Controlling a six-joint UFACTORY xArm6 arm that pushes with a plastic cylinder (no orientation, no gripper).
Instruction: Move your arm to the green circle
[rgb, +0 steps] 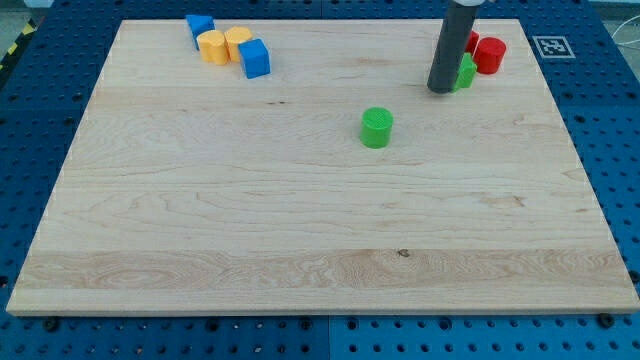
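The green circle (377, 127), a short round block, stands alone near the middle of the wooden board (300, 230), a little toward the view's top right. My tip (442, 89) rests on the board to the upper right of the green circle, well apart from it. Right beside my tip, on its right, is another green block (466, 71), partly hidden by the rod, its shape unclear.
Two red blocks (488, 54) sit by the view's top right, one partly behind the rod. At the top left lies a cluster: two blue blocks (255, 58) (200, 26) and two yellow round-edged blocks (212, 46) (237, 41). A marker tag (552, 46) lies off the board's top right corner.
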